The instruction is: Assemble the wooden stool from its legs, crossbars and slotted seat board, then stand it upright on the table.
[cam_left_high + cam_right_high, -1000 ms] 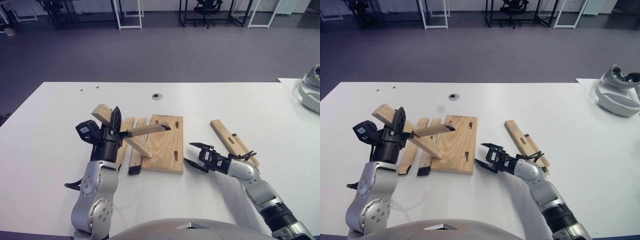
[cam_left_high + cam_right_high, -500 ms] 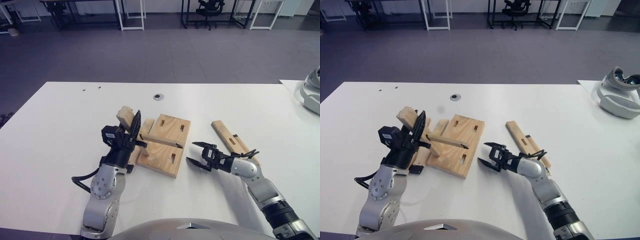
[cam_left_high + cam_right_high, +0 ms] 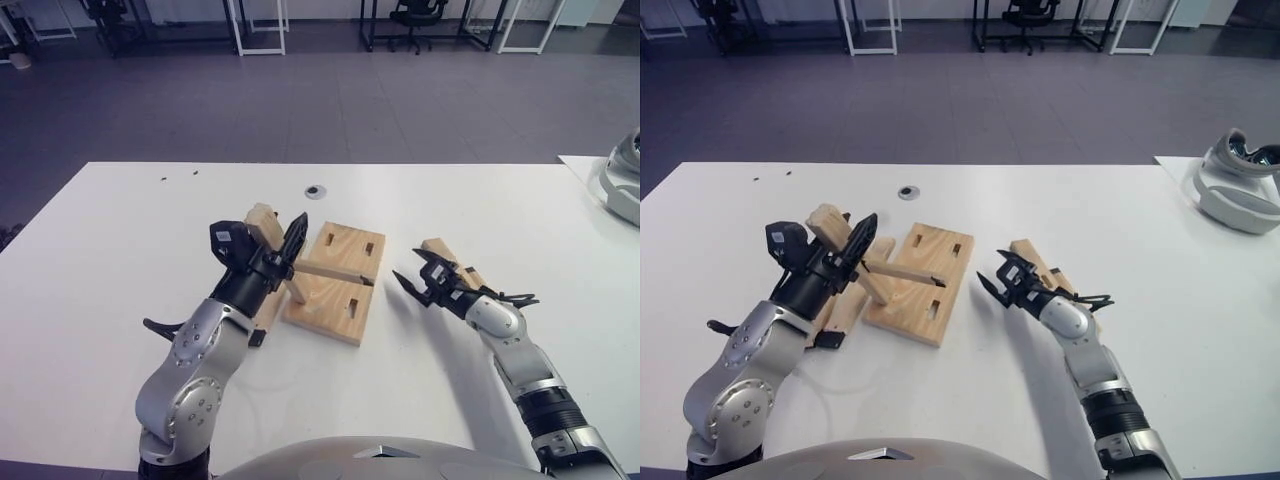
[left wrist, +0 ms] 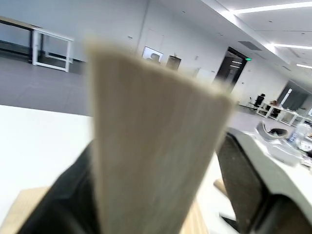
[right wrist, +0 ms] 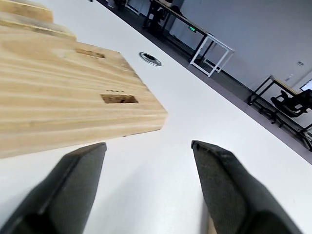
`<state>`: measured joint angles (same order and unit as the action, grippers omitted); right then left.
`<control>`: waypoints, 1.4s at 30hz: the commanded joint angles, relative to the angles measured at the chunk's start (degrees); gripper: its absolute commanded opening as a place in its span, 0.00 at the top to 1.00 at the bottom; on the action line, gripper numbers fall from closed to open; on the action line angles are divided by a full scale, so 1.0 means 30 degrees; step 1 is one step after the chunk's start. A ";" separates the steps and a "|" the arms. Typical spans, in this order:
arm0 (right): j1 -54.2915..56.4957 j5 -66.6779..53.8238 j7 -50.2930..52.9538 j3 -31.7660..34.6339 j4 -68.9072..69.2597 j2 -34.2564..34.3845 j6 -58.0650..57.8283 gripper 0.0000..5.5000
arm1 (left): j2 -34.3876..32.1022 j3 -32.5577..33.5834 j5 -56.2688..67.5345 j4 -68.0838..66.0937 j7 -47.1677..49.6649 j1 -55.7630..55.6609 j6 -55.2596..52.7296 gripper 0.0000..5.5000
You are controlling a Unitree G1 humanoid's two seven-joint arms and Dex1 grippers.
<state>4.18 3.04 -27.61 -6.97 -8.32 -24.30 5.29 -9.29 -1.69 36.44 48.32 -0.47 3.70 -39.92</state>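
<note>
The slotted seat board [image 3: 340, 298] lies on the white table, turned at an angle. My left gripper [image 3: 278, 256] is shut on a wooden leg [image 3: 262, 220] that carries a crossbar [image 3: 335, 272]. The crossbar's dark tip reaches over the board between its slots. The left wrist view has the leg [image 4: 151, 146] pinched between dark fingers [image 4: 246, 180]. My right gripper [image 3: 424, 282] is open just right of the board, with nothing between its fingers [image 5: 80, 180]. The board's edge [image 5: 63, 112] lies close in front of it. Two more wooden pieces [image 3: 1038, 262] lie behind the right gripper.
Further legs [image 3: 845, 310] lie on the table under my left arm, beside the board. A white headset [image 3: 1235, 195] rests on the neighbouring table at the far right. A small round grommet [image 3: 316, 191] sits in the tabletop behind the board.
My left gripper has carried the leg and crossbar rightward over the board, which has turned and shifted. My right gripper has moved forward, away from me toward the right-hand pieces.
</note>
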 commanded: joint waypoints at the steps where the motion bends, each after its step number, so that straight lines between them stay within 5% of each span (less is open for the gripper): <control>1: 0.1007 0.0087 0.0625 0.0664 0.0990 -0.0061 -0.1140 0.41 | -0.0320 0.0152 0.1940 0.1752 0.1449 -0.2530 -0.2710 0.33; 7: 0.1560 0.0133 0.1248 0.1746 0.0964 -0.0613 -0.1728 0.41 | -0.1444 0.3184 0.6853 0.1877 0.3457 -0.7335 -0.4283 0.14; 11: 0.1912 0.0102 0.1739 0.2175 0.0528 -0.0595 -0.1770 0.41 | -0.4095 0.7017 1.1412 0.0287 0.3214 -1.1359 -0.2040 0.14; 15: 0.2313 -0.0031 0.2152 0.2545 -0.0094 -0.0486 -0.1671 0.41 | -0.6836 1.0689 1.0032 -0.4108 0.1352 -0.9750 -0.0483 0.14; 19: 0.2847 0.0222 0.2973 0.2874 -0.1422 -0.0568 -0.1842 0.41 | -0.8215 0.5138 0.1694 -0.5825 -0.1043 -0.2945 0.1367 0.14; 24: 0.3097 0.0233 0.3120 0.2601 -0.2724 -0.0230 -0.1794 0.41 | -0.7375 -0.0954 -0.1243 -0.8762 -0.4378 0.0577 0.1288 0.14; 32: 0.2956 0.0457 0.2992 0.2021 -0.3285 0.0316 -0.1678 0.41 | -0.6542 -0.1883 -0.2548 -0.8869 -0.4584 0.0809 -0.0543 0.14; 42: 0.2570 0.0575 0.3382 0.1912 -0.2874 0.0753 -0.1873 0.41 | -0.6835 -0.2086 -0.4504 -0.8677 -0.4438 0.0209 -0.2710 0.43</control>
<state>12.13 4.54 -18.16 -1.26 -17.54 -22.29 0.35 -28.96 -7.21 24.10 22.66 -13.12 5.29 -46.24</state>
